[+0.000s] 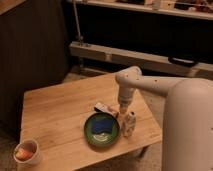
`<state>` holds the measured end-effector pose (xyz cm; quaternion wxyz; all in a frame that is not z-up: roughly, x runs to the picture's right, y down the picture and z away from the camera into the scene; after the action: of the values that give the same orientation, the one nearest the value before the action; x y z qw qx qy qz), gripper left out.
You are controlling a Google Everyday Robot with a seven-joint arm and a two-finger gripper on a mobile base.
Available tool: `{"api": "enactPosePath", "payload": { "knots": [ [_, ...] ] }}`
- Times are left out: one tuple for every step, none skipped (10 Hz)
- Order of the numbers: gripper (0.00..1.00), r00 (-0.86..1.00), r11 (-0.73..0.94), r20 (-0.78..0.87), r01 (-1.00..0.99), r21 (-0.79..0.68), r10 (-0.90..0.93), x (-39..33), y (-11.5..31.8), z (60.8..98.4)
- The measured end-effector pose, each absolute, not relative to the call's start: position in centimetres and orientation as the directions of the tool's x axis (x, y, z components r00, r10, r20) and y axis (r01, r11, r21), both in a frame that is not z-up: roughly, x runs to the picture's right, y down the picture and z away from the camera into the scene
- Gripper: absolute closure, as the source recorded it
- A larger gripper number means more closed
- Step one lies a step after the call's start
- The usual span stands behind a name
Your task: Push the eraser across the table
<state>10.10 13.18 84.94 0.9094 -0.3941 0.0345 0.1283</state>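
The eraser (105, 108), a small flat whitish-and-red block, lies on the light wooden table (60, 110) just behind the green plate (102, 130). My gripper (123, 107) points down at the eraser's right end, raised above the table and not touching it. The white arm reaches in from the right. A blue rectangular pad (102, 125) lies on the plate. A small white bottle (129, 124) stands right of the plate, just in front of the gripper.
A white cup (27, 152) with something orange in it stands at the table's front left corner. A dark cabinet stands to the left. A grey rail runs behind the table. My arm's large white body fills the right side.
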Motion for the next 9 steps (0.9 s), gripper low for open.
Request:
{"api": "enactPosePath", "payload": {
  "knots": [
    [1.00, 0.967, 0.652, -0.156, -0.250, -0.716, 0.200, 9.5, 13.7, 85.4],
    [1.00, 0.968, 0.648, -0.154, -0.249, -0.720, 0.201, 9.3, 14.1, 85.7],
    [1.00, 0.967, 0.643, -0.157, -0.251, -0.724, 0.201, 9.4, 14.5, 85.9],
    [1.00, 0.965, 0.636, -0.162, -0.258, -0.727, 0.206, 9.5, 15.0, 86.1],
    [1.00, 0.964, 0.632, -0.167, -0.263, -0.729, 0.209, 9.4, 15.2, 86.3],
    [1.00, 0.962, 0.625, -0.171, -0.269, -0.733, 0.213, 9.3, 15.5, 86.5],
    [1.00, 0.960, 0.620, -0.177, -0.275, -0.735, 0.216, 9.4, 15.8, 86.7],
    [1.00, 0.959, 0.618, -0.181, -0.278, -0.736, 0.216, 9.5, 15.8, 86.8],
    [1.00, 0.959, 0.617, -0.181, -0.278, -0.736, 0.217, 9.4, 15.6, 86.8]
  ]
}}
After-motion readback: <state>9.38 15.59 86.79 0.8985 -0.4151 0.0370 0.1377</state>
